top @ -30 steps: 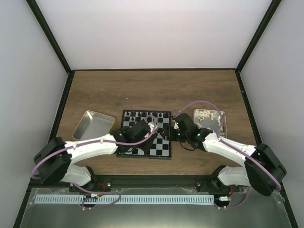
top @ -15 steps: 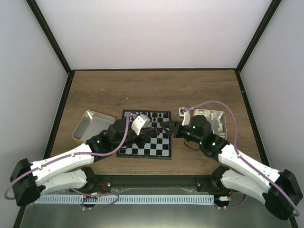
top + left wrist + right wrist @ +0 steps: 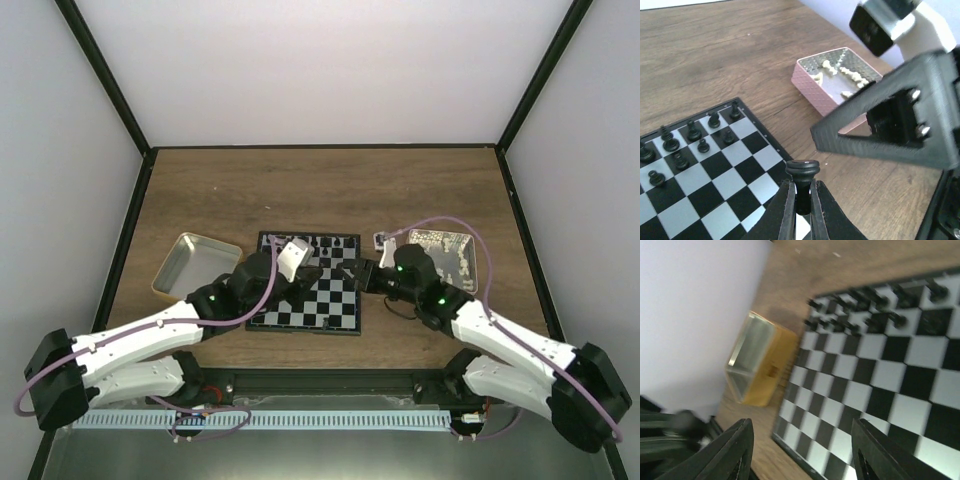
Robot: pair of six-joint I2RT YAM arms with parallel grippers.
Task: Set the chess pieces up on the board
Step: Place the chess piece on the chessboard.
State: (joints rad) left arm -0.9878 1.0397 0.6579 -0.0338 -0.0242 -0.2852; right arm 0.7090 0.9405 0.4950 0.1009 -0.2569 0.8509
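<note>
The board point(image 3: 322, 310) lies between my arms, with several black chess pieces point(image 3: 312, 241) lined along its far rows. My left gripper point(image 3: 801, 189) is shut on one black chess piece point(image 3: 802, 170), pinched by its stem with the round base pointing up, above the board. In the top view that left gripper point(image 3: 316, 277) hangs over the board's right half. My right gripper point(image 3: 350, 272) faces it from the right edge. In its wrist view the right gripper point(image 3: 805, 445) is open and empty above the board point(image 3: 875, 385), with black pieces point(image 3: 865, 310) beyond.
A metal tray with yellow sides point(image 3: 195, 262) stands left of the board, also in the right wrist view point(image 3: 757, 365). A pinkish tray point(image 3: 445, 252) holding white pieces sits to the right; its wall point(image 3: 810, 80) shows in the left wrist view. Black frame posts border the table.
Both arms have changed pose since a second ago, their elbows swinging out and back. The left gripper stays shut on its piece over the board; the right gripper has risen.
</note>
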